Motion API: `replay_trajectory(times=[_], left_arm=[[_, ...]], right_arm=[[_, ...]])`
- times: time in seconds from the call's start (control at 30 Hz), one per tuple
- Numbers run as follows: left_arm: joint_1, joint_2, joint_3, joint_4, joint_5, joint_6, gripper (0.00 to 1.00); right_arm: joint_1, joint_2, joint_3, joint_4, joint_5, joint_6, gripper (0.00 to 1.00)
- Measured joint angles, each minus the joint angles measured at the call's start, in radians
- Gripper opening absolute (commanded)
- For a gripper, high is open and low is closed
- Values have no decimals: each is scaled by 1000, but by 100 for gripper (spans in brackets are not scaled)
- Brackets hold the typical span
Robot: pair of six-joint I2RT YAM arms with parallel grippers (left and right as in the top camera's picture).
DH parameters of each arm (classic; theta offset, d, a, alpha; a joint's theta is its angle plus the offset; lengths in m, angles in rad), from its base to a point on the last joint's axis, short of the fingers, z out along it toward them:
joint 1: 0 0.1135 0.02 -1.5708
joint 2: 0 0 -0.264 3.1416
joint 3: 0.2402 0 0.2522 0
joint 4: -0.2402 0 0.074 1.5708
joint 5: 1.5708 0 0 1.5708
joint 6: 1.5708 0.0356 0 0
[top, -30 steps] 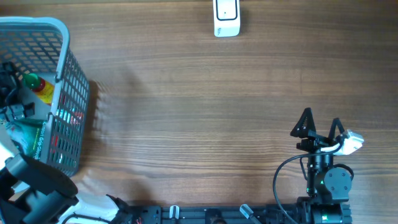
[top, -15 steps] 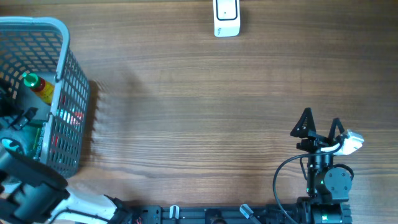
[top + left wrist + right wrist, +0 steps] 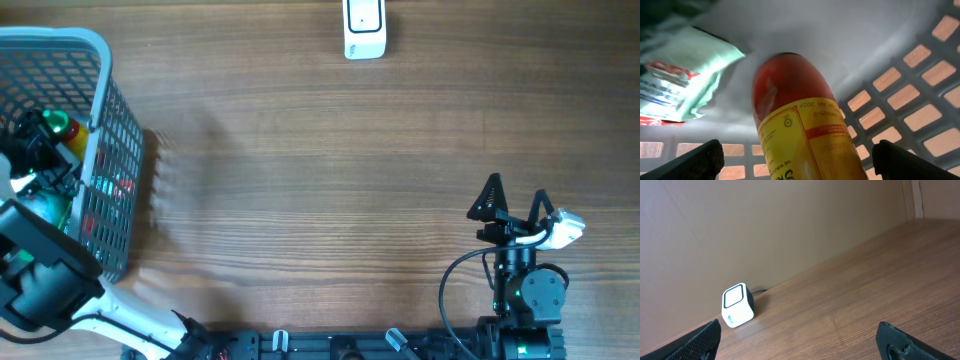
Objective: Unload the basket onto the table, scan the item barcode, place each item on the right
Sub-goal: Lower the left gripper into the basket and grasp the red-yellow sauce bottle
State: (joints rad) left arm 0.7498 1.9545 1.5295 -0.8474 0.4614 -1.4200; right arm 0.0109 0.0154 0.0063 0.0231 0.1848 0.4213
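A red bottle (image 3: 800, 115) with a yellow label and green cap (image 3: 60, 128) lies inside the grey mesh basket (image 3: 100, 60) at the table's left edge. My left gripper (image 3: 800, 162) is down in the basket, open. Its fingers (image 3: 695, 162) stand wide on either side of the bottle's label without touching it. The white barcode scanner (image 3: 364, 28) sits at the far edge of the table and also shows in the right wrist view (image 3: 738, 305). My right gripper (image 3: 515, 195) rests open over bare wood at the near right, with nothing between its fingers (image 3: 900, 342).
A green-and-white packet (image 3: 680, 75) lies beside the bottle in the basket, along with other items (image 3: 115, 188). The basket's mesh wall (image 3: 920, 115) stands close behind the bottle. Brown wooden tabletop (image 3: 320, 180) spreads between basket, scanner and right arm.
My left arm has moved further into the basket, toward the bottle, and its open fingers now flank it. The right arm and the scanner have not moved.
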Motion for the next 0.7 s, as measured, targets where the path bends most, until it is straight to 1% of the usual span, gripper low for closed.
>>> replay_trajectory(times=[0.13, 0.33, 0.57, 0.6, 0.63, 0.7], left_arm=[[-4, 1, 0, 8, 0, -8, 100], [-10, 2, 0, 71, -1, -25, 100], [-48, 4, 0, 82, 0, -64, 100], [-55, 7, 0, 82, 0, -66, 96], [-61, 11, 0, 82, 1, -68, 91], [-74, 26, 0, 84, 1, -71, 70]], right_arm=[[0, 0, 0, 0, 0, 0, 99], [0, 0, 0, 0, 0, 0, 100], [0, 0, 0, 0, 0, 0, 100], [0, 0, 0, 0, 0, 0, 100], [0, 0, 0, 0, 0, 0, 100], [0, 0, 0, 0, 0, 0, 100]])
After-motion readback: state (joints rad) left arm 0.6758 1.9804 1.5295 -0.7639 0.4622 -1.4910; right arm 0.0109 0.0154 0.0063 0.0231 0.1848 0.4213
